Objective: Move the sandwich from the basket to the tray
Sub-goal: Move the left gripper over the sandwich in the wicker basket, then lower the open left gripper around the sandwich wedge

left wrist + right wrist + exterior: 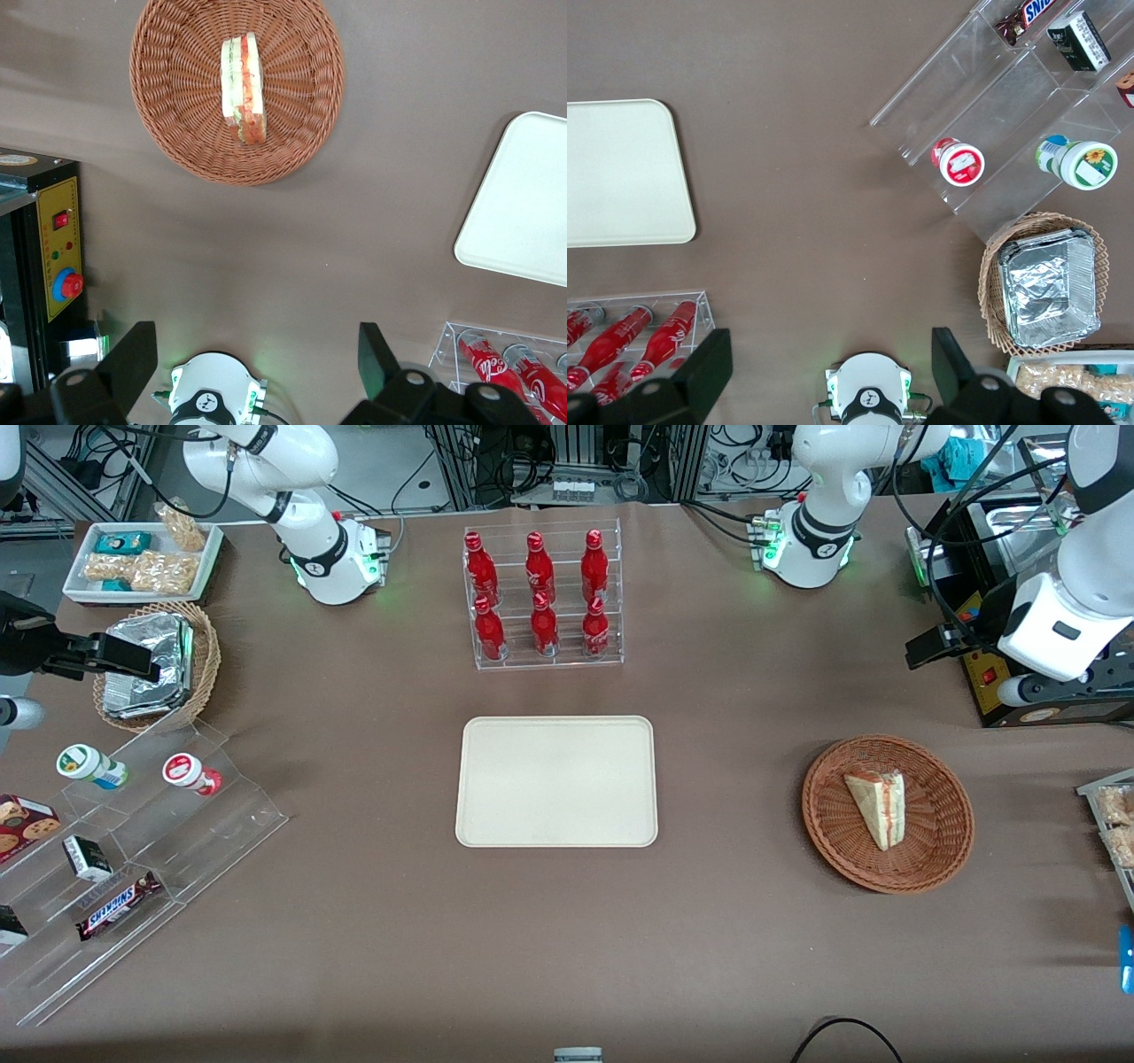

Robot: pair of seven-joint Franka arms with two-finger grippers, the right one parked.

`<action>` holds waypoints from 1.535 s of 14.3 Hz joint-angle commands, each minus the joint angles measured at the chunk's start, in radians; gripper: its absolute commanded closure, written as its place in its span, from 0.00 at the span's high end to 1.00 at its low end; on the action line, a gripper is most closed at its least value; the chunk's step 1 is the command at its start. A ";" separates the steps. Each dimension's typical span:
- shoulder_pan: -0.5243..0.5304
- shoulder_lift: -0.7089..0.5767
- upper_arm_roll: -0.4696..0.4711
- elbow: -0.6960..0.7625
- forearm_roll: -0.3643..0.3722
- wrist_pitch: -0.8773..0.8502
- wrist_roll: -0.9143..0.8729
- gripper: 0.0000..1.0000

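The sandwich (877, 808), a pale bread wedge with red-pink filling, lies in the reddish-brown wicker basket (824, 833) toward the working arm's end of the table. Both show in the left wrist view, the sandwich (242, 87) in the middle of the basket (177, 133). The cream tray (556, 781) lies bare at the table's middle and shows partly in the left wrist view (523, 195). My gripper (926, 651) is open and empty, held high, farther from the front camera than the basket, near the arm's base. Its fingers (133, 354) stand wide apart in the wrist view.
A black control box (1001, 673) with a red button (71, 285) stands beside my gripper. A clear rack of red bottles (542, 598) stands farther from the front camera than the tray. A snack tray (1112, 815) sits at the table edge beside the basket.
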 commanded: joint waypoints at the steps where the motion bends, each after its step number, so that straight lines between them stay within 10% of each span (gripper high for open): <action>1: -0.007 0.014 0.007 0.023 -0.012 -0.006 0.000 1.00; 11: -0.007 0.115 0.007 -0.003 0.002 -0.092 0.000 1.00; 22: 0.032 0.106 0.010 -0.425 0.012 0.490 -0.006 1.00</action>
